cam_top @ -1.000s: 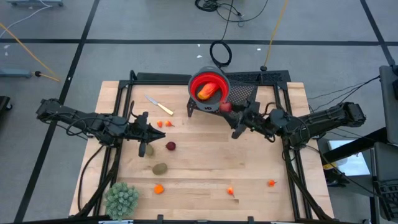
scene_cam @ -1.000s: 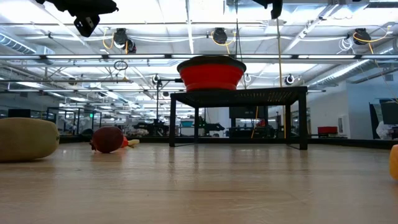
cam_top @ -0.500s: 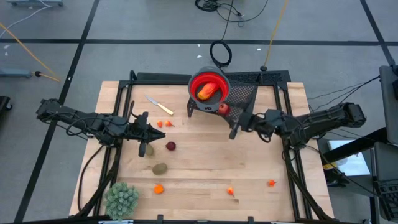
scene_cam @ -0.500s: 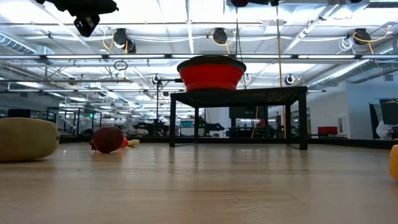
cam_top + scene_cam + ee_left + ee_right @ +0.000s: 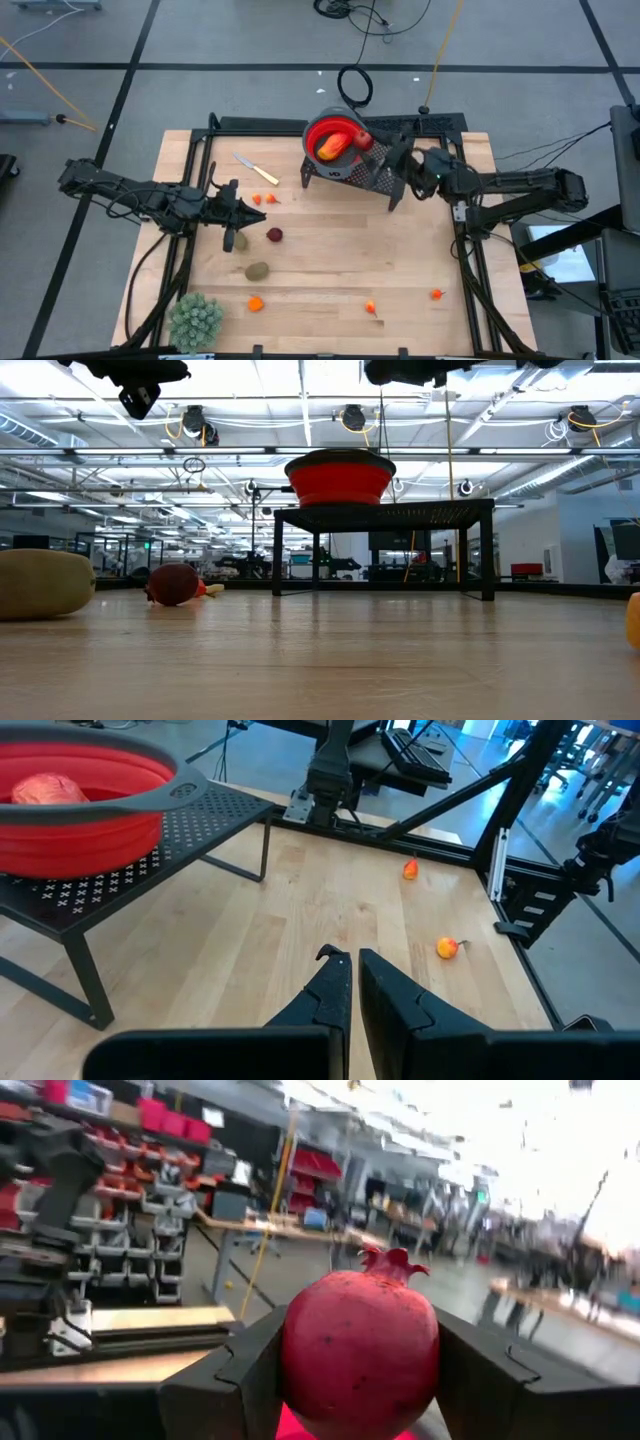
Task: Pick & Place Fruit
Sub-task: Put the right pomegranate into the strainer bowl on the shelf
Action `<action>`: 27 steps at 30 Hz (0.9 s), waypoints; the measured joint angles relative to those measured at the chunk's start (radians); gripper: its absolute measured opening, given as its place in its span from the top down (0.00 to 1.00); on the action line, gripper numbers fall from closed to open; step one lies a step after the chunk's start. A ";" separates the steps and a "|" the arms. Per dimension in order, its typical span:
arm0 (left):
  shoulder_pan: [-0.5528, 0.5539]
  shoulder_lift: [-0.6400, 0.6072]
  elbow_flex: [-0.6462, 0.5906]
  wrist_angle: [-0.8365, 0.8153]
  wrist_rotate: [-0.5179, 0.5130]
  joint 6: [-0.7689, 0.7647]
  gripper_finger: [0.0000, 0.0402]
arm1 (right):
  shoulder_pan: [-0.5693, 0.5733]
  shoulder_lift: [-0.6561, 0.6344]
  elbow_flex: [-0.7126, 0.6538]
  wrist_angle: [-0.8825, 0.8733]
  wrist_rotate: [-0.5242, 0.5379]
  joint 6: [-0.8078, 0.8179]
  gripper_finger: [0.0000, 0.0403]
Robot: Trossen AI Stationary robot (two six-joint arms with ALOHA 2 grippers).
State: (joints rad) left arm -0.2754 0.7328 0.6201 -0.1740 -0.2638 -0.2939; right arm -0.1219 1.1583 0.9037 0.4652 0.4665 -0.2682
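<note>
Dark red pomegranate (image 5: 360, 1355), round, crown tip pointing away from the wrist camera; clamped between the fingers of the right gripper (image 5: 366, 141) at the red bowl's (image 5: 322, 130) rim, above the black rack (image 5: 385, 172); red-orange fruit (image 5: 333, 147) in the bowl, long axis slanted; left gripper (image 5: 348, 963) fingers together, empty, over the bench (image 5: 320, 270); kiwi (image 5: 258, 271) and red fruit (image 5: 274, 235) on the bench nearby.
</note>
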 joint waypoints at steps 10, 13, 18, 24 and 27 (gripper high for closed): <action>0.000 0.000 0.000 0.000 0.000 0.002 0.95 | -0.096 0.127 0.274 -0.380 -0.084 0.206 0.51; 0.000 0.000 0.000 -0.001 0.000 0.003 0.95 | -0.127 0.168 0.340 -0.458 -0.133 0.270 0.51; 0.000 0.000 0.000 -0.003 0.000 0.003 0.95 | -0.176 0.230 0.407 -0.596 -0.219 0.372 0.51; 0.000 0.000 0.000 -0.004 0.000 0.004 0.95 | -0.232 0.275 0.416 -0.712 -0.340 0.512 0.51; 0.000 0.000 0.000 -0.007 0.000 0.005 0.95 | -0.260 0.295 0.417 -0.734 -0.401 0.571 0.51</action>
State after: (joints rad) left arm -0.2752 0.7330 0.6201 -0.1811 -0.2642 -0.2890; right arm -0.3814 1.4537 1.3203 -0.2691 0.0659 0.3030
